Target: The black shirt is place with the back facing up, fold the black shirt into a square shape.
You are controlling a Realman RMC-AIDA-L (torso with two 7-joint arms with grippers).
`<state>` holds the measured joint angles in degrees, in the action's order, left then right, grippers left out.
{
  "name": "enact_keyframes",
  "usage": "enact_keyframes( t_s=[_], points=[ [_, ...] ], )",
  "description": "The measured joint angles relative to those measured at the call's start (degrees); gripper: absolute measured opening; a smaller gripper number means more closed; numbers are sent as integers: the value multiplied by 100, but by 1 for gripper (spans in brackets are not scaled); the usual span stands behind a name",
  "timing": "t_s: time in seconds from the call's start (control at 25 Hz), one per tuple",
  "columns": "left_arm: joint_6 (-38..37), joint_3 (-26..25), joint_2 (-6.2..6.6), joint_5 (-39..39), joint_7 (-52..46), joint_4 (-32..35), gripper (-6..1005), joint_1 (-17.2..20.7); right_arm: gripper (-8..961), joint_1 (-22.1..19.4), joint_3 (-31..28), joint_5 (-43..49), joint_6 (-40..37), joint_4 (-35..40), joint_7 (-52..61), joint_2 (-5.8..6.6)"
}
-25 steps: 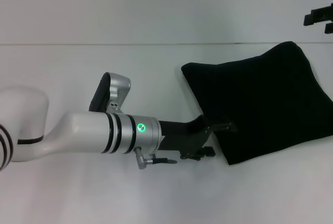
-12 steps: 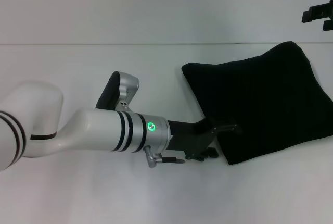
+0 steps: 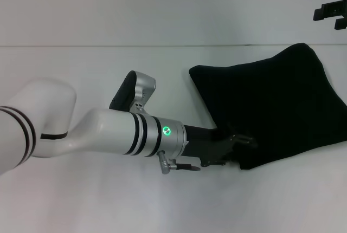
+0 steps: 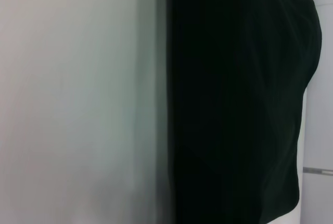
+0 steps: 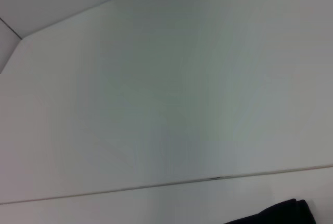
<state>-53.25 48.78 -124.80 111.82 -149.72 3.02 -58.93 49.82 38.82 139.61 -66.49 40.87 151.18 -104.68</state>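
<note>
The black shirt (image 3: 271, 108) lies folded into a rough four-sided shape on the right of the white table, plain side up, with no lettering in view. My left gripper (image 3: 240, 149) reaches in low from the left and sits at the shirt's near-left corner, touching its edge. The shirt fills the right half of the left wrist view (image 4: 234, 104), beside bare table. My right gripper (image 3: 332, 15) hangs high at the far right, apart from the shirt. A small piece of the shirt (image 5: 276, 214) shows in the right wrist view.
The white table (image 3: 108, 70) stretches left of and in front of the shirt. Its far edge meets a pale wall (image 3: 162, 5). My left arm's white forearm (image 3: 108, 135) lies across the near-left of the table.
My left arm has moved right and a little nearer, bringing its gripper further onto the shirt's near-left corner. The right gripper has risen slightly. The shirt has kept its shape.
</note>
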Motion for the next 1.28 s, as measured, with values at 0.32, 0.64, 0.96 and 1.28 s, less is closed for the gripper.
enact_keyframes(
  t_s=[0.32,0.64,0.96,1.28],
  points=[
    [54,9,0,8,56,-85,430,-14,716,-33,-14,-34,-37,0,-7,0],
    [-177,-34,0,-17,334,-67,134,93,716,-35,-15,-34,-61,-18,-10,0],
    [-851,-48,25,-38,445,581,60,876,716,-34,-16,-32,-96,-53,29,0],
    [-1751,-52,65,53,297,1838,89,2030,716,6,-15,-30,-145,-33,149,0]
  ],
)
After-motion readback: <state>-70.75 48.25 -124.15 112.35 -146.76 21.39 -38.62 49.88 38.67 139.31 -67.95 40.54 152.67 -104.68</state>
